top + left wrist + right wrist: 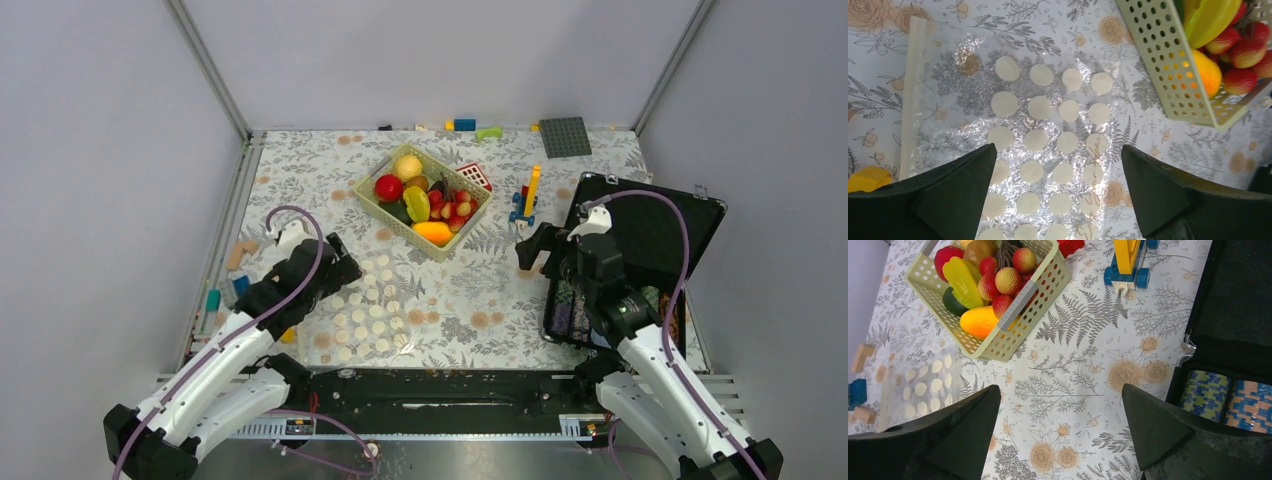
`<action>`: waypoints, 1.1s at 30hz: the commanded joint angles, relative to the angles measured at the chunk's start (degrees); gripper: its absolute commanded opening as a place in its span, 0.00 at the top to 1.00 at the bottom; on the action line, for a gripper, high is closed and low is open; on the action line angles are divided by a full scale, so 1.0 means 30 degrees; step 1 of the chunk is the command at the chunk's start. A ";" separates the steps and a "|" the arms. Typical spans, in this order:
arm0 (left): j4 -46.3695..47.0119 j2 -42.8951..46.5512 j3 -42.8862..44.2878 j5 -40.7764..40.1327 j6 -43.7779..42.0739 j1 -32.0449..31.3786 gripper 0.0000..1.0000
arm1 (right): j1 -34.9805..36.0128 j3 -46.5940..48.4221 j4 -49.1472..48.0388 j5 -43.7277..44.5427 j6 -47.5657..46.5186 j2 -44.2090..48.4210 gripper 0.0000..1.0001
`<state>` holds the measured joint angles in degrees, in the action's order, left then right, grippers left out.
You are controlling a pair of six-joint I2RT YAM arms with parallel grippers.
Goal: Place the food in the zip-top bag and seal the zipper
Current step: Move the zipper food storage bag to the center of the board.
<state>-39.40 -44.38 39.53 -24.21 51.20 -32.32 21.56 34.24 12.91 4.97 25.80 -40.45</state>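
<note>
Your left gripper (1058,162) hovers wide over the flat zip-top bag (1048,107), likely to steady it. Your right gripper (1060,407), also wide, faces the food (979,321) in the basket (1048,280).

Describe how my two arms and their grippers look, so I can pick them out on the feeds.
Both arms match: the left arm and right arm have glossy white rounded links on black bases, turning black at the wrists. A thin purple cable runs along each. The left gripper and right gripper each have two matte black, wedge-shaped fingers. No markings are visible.
</note>
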 commanded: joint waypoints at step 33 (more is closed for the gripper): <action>1.4711 -0.4890 -0.8842 0.9911 0.2072 -0.0009 0.01 | 0.9390 0.2396 -1.2907 -0.3740 0.5937 -1.7175 0.00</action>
<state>-0.51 -57.41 17.02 -2.52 54.74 -32.25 48.49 39.09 -21.19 -5.69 40.18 -89.67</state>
